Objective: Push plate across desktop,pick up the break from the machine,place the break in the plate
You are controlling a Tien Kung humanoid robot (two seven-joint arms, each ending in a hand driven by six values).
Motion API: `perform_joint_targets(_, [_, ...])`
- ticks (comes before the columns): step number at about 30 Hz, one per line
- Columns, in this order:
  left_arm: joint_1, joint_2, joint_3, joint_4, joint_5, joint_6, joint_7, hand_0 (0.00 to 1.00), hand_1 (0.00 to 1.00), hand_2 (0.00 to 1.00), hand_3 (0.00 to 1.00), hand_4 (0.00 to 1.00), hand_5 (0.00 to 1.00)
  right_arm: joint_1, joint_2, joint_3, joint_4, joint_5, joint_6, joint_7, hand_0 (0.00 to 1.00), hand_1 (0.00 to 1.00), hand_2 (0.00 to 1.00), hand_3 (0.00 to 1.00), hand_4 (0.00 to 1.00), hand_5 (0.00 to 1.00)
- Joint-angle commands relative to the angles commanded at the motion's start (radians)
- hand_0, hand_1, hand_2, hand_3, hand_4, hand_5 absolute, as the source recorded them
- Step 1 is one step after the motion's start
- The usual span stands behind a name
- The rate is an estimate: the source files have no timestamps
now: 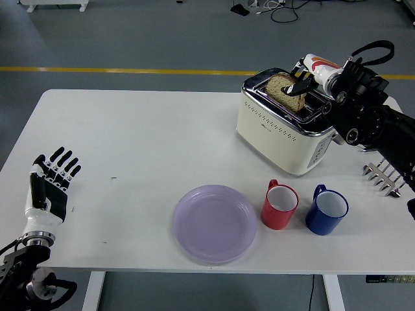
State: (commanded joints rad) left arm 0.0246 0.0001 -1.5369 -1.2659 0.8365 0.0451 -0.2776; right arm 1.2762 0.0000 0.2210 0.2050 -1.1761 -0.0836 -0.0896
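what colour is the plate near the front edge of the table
Pale translucent purple, a lilac tint. The plate shows clearly in the head view, left of the red mug.

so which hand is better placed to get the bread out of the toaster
The right. The right hand is already at the toaster top, its fingers pinching the bread slice standing in the slot. The left hand is open at the table's near left edge, far from the toaster.

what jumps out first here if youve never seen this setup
The right hand at the back right, its black fingers pinching a slice of bread that stands in the cream toaster. Then the empty lilac plate near the front edge, with a red mug and a blue mug to its right.
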Motion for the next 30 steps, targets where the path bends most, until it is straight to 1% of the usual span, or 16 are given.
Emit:
perform_joint_targets(4, [-0.001,0.0,-0.002,0.0,0.0,0.001,0.0,0.775,0.753,0.787,0.751,0.508,0.998,-0.003,0.0,-0.017,0.003,0.023,0.008,0.017,0.364,0.448,0.487,0.537,0.658,0.196])
perform_joint_targets(5, [-0.001,0.0,-0.002,0.0,0.0,0.001,0.0,0.775,0.752,0.787,0.75,0.506,0.998,-0.003,0.0,-0.026,0.002,0.031,0.01,0.019,0.323,0.411,0.483,0.511,0.59,0.139])
perform_joint_targets(10, [-0.003,0.0,-0.002,0.001,0.0,0.001,0.0,0.775,0.752,0.787,0.75,0.506,0.998,-0.006,0.0,-0.065,-0.002,0.063,0.014,0.024,0.323,0.411,0.483,0.511,0.59,0.139])
perform_joint_targets(11, [-0.004,0.0,-0.002,0.002,0.001,0.001,0.0,0.775,0.752,0.786,0.751,0.506,0.998,-0.007,0.0,-0.074,-0.003,0.073,0.008,0.026,0.303,0.392,0.475,0.509,0.582,0.133])
perform_joint_targets(16, [-0.004,0.0,-0.004,0.005,0.001,0.002,-0.001,0.775,0.752,0.786,0.751,0.506,0.998,-0.005,0.0,-0.081,-0.002,0.088,-0.019,0.025,0.303,0.392,0.475,0.509,0.582,0.133])
perform_joint_targets(17, [-0.004,0.0,-0.004,0.005,0.001,0.002,-0.001,0.775,0.75,0.784,0.751,0.506,0.998,-0.005,0.0,-0.079,-0.001,0.085,-0.024,0.026,0.304,0.375,0.445,0.497,0.489,0.062])
perform_joint_targets(20, [-0.005,0.0,-0.006,0.004,0.001,0.002,-0.001,0.775,0.75,0.784,0.751,0.506,0.998,-0.005,0.0,-0.081,0.004,0.057,-0.023,0.018,0.304,0.375,0.445,0.497,0.489,0.062])
perform_joint_targets(22, [-0.005,0.0,-0.006,0.004,0.001,0.003,-0.001,0.775,0.75,0.784,0.751,0.506,0.998,-0.007,0.0,-0.06,0.012,0.025,-0.022,0.008,0.304,0.375,0.445,0.497,0.489,0.062])
perform_joint_targets(23, [-0.005,0.0,-0.006,0.004,0.002,0.003,0.0,0.775,0.749,0.784,0.751,0.505,0.998,-0.009,0.0,-0.033,0.026,-0.003,-0.022,0.004,0.316,0.357,0.422,0.467,0.416,0.01])
perform_joint_targets(24, [-0.005,0.0,-0.007,0.004,0.002,0.003,0.0,0.775,0.749,0.784,0.751,0.505,0.998,-0.009,0.0,-0.014,0.033,-0.025,-0.022,0.003,0.316,0.357,0.422,0.467,0.416,0.01])
perform_joint_targets(28, [0.001,0.001,-0.009,0.003,0.002,0.002,-0.002,0.775,0.749,0.784,0.751,0.505,0.998,-0.027,0.0,0.122,0.121,-0.175,-0.029,-0.017,0.316,0.357,0.422,0.467,0.416,0.01])
perform_joint_targets(29, [0.003,0.003,-0.009,0.003,0.002,0.0,-0.003,0.775,0.747,0.783,0.751,0.505,0.998,-0.035,0.0,0.161,0.158,-0.214,-0.034,-0.024,0.313,0.309,0.392,0.434,0.36,0.002])
perform_joint_targets(30, [0.006,0.004,-0.009,0.002,-0.002,-0.003,-0.007,0.775,0.747,0.783,0.751,0.505,0.998,-0.041,-0.01,0.205,0.19,-0.259,-0.039,-0.034,0.313,0.309,0.392,0.434,0.36,0.002])
